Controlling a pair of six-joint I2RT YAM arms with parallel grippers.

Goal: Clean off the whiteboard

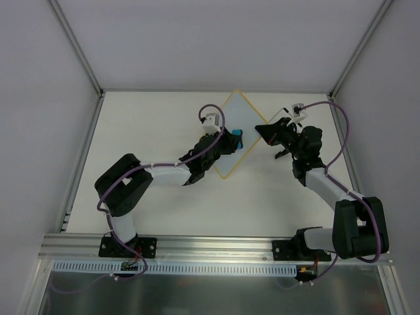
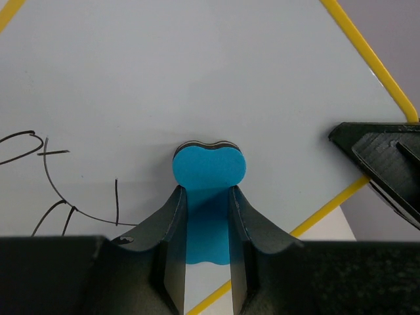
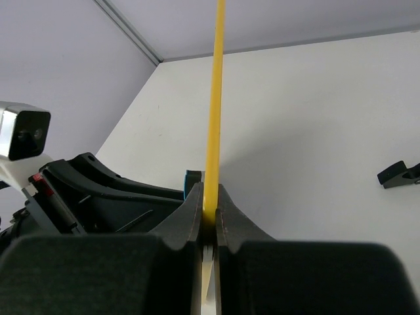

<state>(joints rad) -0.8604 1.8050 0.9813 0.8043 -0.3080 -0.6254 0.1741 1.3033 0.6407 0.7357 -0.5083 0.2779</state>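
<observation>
Toward twelve o'clock above the surface [image 1: 151, 131], the whiteboard [image 1: 239, 111] is held turned like a diamond when seen from above. On it, the left claw [image 2: 207, 197] is closed around a blue eraser [image 2: 209, 164] set against the white face, and black pen strokes [image 2: 59, 190] lie at the eraser's eight o'clock. The right claw [image 3: 210, 203] is clamped tight on the board's yellow rim at its three o'clock corner.

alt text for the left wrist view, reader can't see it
The left gripper pinches a blue eraser against the whiteboard. Black marker lines show at lower left, and the right gripper grips the yellow rim at right.
</observation>
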